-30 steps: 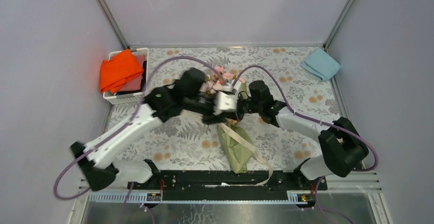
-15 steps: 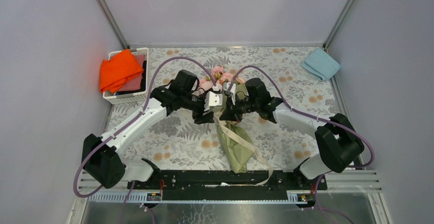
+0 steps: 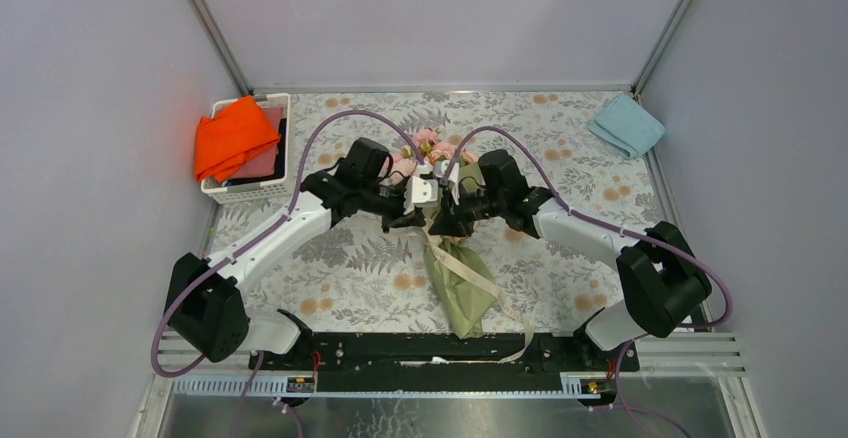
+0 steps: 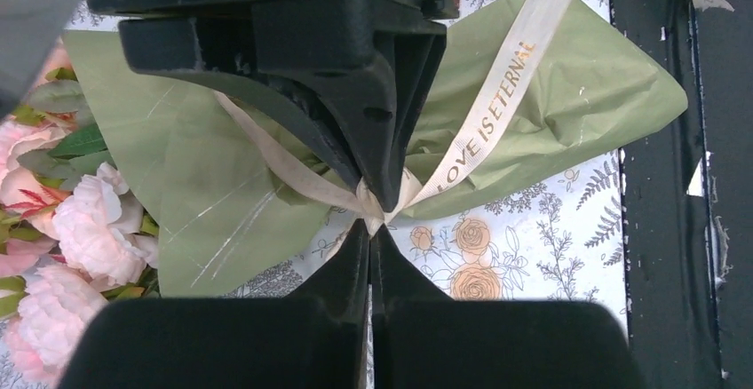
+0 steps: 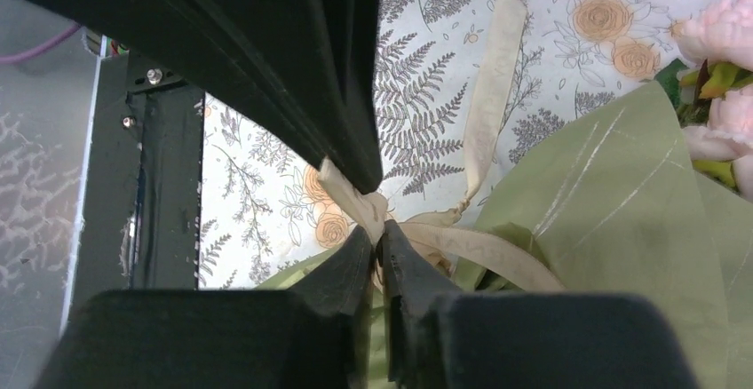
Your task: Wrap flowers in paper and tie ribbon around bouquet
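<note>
We see the bouquet (image 3: pixel 462 293) lying in the middle of the counter (image 3: pixel 350 258). Its pink flowers (image 3: pixel 428 144) point toward the far edge, and the narrow end of the olive paper (image 4: pixel 568 96) points toward the arm bases. The two arms reach in from either side and meet over the waist of the cone.

The left pincer (image 4: pixel 373 227) is pressed together on the ribbon (image 4: pixel 493 96), right at the crossing where the band gathers the paper. The right pincer (image 5: pixel 379 249) is pressed together too, pinching the same cream band at the same spot. The two sets of tips sit against each other or just apart (we cannot tell which).

One tail of the ribbon, printed with gold letters, runs across the green paper toward the near edge. Another tail stretches over the floral counter beside the cone.

Well apart on the left, a white basket (image 3: pixel 245 195) holds an orange cloth (image 3: pixel 235 136). A light blue cloth (image 3: pixel 627 125) lies in the far right corner.
</note>
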Available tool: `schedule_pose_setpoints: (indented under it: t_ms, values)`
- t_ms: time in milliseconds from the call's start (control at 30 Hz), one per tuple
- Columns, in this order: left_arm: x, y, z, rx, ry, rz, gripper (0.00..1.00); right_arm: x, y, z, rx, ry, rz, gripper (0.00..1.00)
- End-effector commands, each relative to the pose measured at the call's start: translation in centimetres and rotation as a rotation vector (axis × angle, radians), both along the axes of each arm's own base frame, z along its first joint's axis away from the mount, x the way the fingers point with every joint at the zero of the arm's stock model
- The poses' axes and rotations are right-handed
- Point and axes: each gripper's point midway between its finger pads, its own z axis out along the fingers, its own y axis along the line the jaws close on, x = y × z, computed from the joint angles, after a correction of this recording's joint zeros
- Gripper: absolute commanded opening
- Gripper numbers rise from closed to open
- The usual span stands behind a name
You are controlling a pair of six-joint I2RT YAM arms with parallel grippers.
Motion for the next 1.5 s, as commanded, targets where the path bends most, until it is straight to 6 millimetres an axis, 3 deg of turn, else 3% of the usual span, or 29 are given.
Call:
schedule_pose_setpoints:
  t_ms: [0,67,133,267,433,567,633,767,900,1033,1100,1167,1200,1300,1367,1467]
  values:
    - [0.1,-0.7,0.9,-0.061,0.007,0.010,0.00,1.5,0.3,1.7,0.005,-0.018,-0.070,0.29]
    - [0.4,0.0,-0.2,-0.036,0.026,0.064,0.00,3.2,-0.7,2.3,-0.020,0.002,-0.214,0.46]
    - [0.8,0.7,-0.8,-0.033,0.023,0.099,0.00,5.7,-2.9,3.2,-0.027,0.014,-0.414,0.55]
    - [1.1,0.7,-0.4,-0.071,-0.003,0.116,0.00,9.4,-8.0,3.0,-0.074,0.056,-0.817,0.58]
    - [1.6,0.6,-0.1,-0.088,-0.022,0.138,0.00,9.8,-9.2,0.3,-0.176,0.165,-0.936,0.59]
    - [1.3,0.7,-0.3,-0.085,-0.015,0.136,0.00,9.3,-8.8,-0.2,-0.166,0.199,-0.919,0.59]
    - [1.2,0.7,-0.5,-0.082,-0.011,0.137,0.00,8.9,-8.2,-0.2,-0.149,0.210,-0.885,0.53]
    - [1.3,0.8,-0.5,-0.079,-0.014,0.144,0.00,8.8,-8.0,-0.8,-0.165,0.209,-0.851,0.19]
    - [1.5,1.5,-1.1,-0.051,-0.034,0.154,0.00,8.2,-7.3,0.0,-0.137,0.194,-0.786,0.00]
    - [2.6,3.2,-2.9,-0.013,-0.058,0.201,0.00,5.1,-5.4,1.7,-0.067,0.133,-0.551,0.00]
    - [2.5,2.9,-2.5,-0.036,-0.043,0.195,0.00,2.7,-4.5,1.9,-0.059,0.094,-0.421,0.00]
    - [2.0,2.4,-1.9,-0.069,-0.034,0.162,0.00,1.8,-4.7,1.4,-0.066,0.097,-0.391,0.01]
    - [1.8,2.4,-1.8,-0.075,-0.028,0.157,0.00,1.8,-4.8,1.1,-0.074,0.101,-0.400,0.06]
    - [1.8,2.7,-2.8,-0.050,-0.020,0.175,0.00,2.0,-5.9,-0.3,-0.149,0.159,-0.476,0.34]
    - [1.7,3.1,-3.4,-0.029,-0.016,0.187,0.00,1.6,-6.1,0.0,-0.159,0.167,-0.480,0.43]
    - [1.1,3.3,-3.6,-0.028,-0.010,0.173,0.00,0.3,-6.5,0.6,-0.134,0.141,-0.459,0.47]
